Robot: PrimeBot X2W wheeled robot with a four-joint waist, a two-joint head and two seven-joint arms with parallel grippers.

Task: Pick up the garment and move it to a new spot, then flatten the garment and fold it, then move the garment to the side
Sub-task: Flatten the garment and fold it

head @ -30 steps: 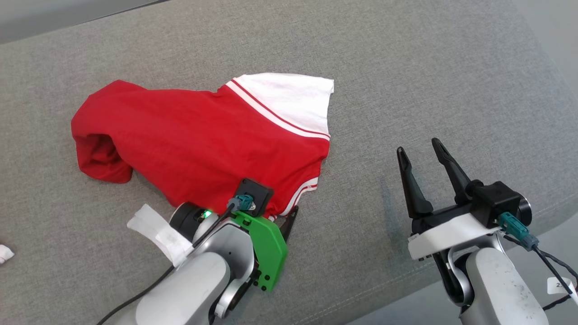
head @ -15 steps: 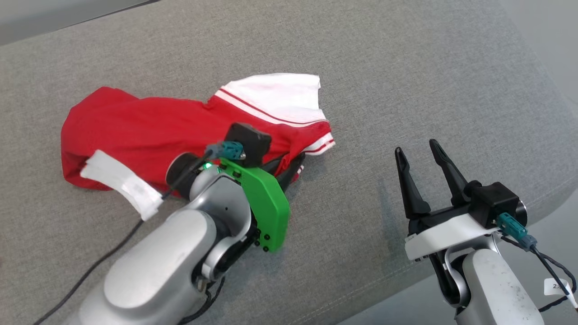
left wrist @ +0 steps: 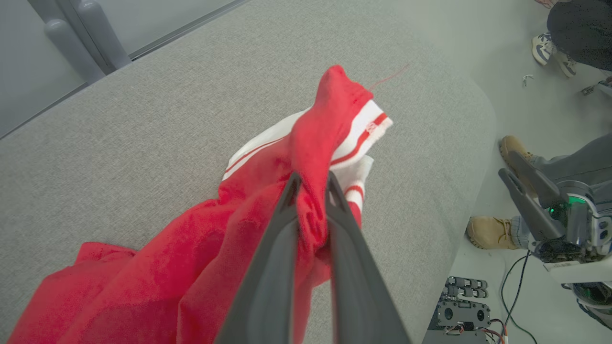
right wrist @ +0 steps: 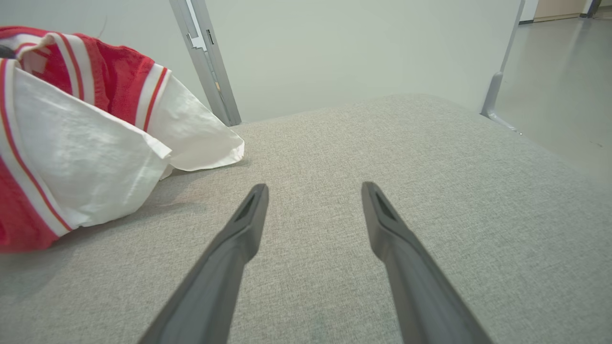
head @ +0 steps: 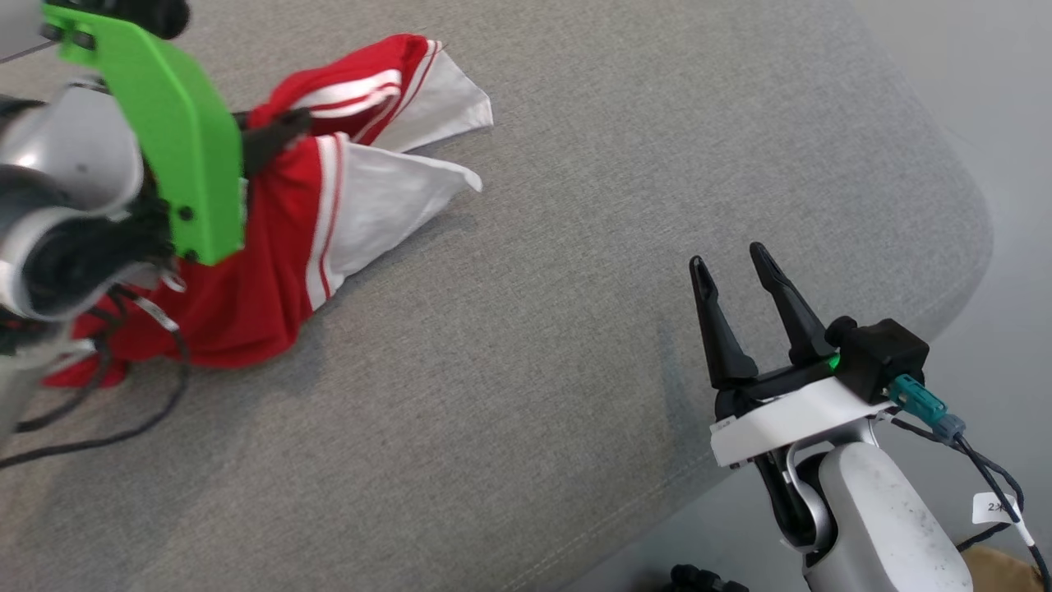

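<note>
The left tool [left wrist: 311,180] is clamping a bunched fold of the garment [left wrist: 239,224], a red cloth with white stripes. One second ago the garment was lying spread on the surface [head: 534,370] and this tool was only reaching its near hem. Now the tool is standing high at the upper left of the head view and the cloth is hanging from it. The gripped part is in the air, while the lower red part and the two white ends are resting on the left side of the surface. The head camera has also been turning, so part of the shift is coming from the camera itself. The right tool [head: 728,256] is waiting with its jaws apart, carrying nothing, near the right edge of the surface and well apart from the garment, as it was before.

I am judging that the pick-up is succeeding, because the grip is holding under the weight. The garment is not yet clear of the surface, so the move to a new spot is only beginning. Flattening and folding are not yet started, and the crumpled cloth will probably be needing both tools.
</note>
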